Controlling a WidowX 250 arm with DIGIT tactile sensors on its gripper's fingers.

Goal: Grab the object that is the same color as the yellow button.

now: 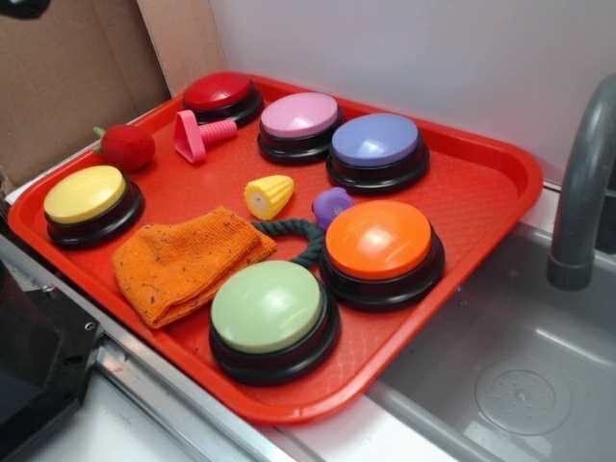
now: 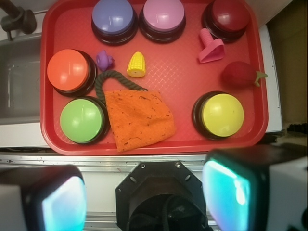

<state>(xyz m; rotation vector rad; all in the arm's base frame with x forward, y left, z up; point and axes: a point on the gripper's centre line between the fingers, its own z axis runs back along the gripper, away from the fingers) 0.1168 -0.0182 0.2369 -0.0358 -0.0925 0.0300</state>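
Observation:
A small yellow corn piece (image 1: 269,195) (image 2: 136,65) lies on its side near the middle of the red tray (image 1: 481,192) (image 2: 183,82). The yellow button (image 1: 87,197) (image 2: 221,114) sits at one tray corner, well apart from the corn. In the wrist view my gripper (image 2: 144,197) is open, with its two pale pads (image 2: 226,192) spread wide and nothing between them. It hangs high over the metal counter edge, outside the tray's near rim. The corn is far ahead of it.
Around the corn stand red (image 1: 219,93), pink (image 1: 300,117), purple (image 1: 375,144), orange (image 1: 378,243) and pale green (image 1: 269,308) buttons. An orange knitted cloth (image 1: 183,262), dark rope (image 1: 298,231), purple toy (image 1: 332,205), pink piece (image 1: 197,135) and red strawberry (image 1: 127,146) also lie there. Sink and faucet (image 1: 582,183) adjoin.

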